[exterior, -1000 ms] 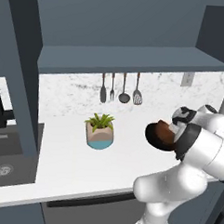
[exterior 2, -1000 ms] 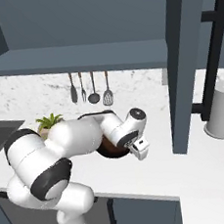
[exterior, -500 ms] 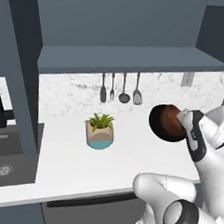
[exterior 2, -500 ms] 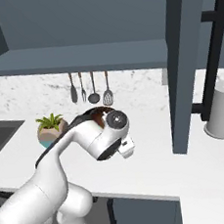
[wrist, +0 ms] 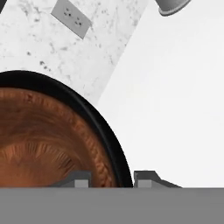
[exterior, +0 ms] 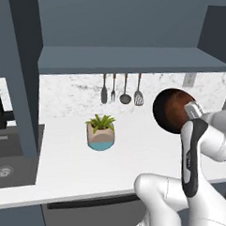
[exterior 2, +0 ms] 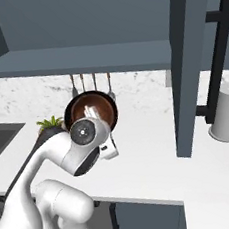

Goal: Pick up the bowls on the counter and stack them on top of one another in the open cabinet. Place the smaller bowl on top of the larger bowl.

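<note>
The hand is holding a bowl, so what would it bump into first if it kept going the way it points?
Probably the white counter, near where it meets the marbled wall. The hand grips the rim of the brown bowl and looks past it at bare counter. Depth is hard to judge.

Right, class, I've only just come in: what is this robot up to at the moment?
The white arm's tool is shut on the rim of a bowl, brown inside with a black outer edge, and holds it tilted in the air above the white counter. It sits below the open cabinet shelf, not on it. A plant pot stands on the counter to the left.
</note>
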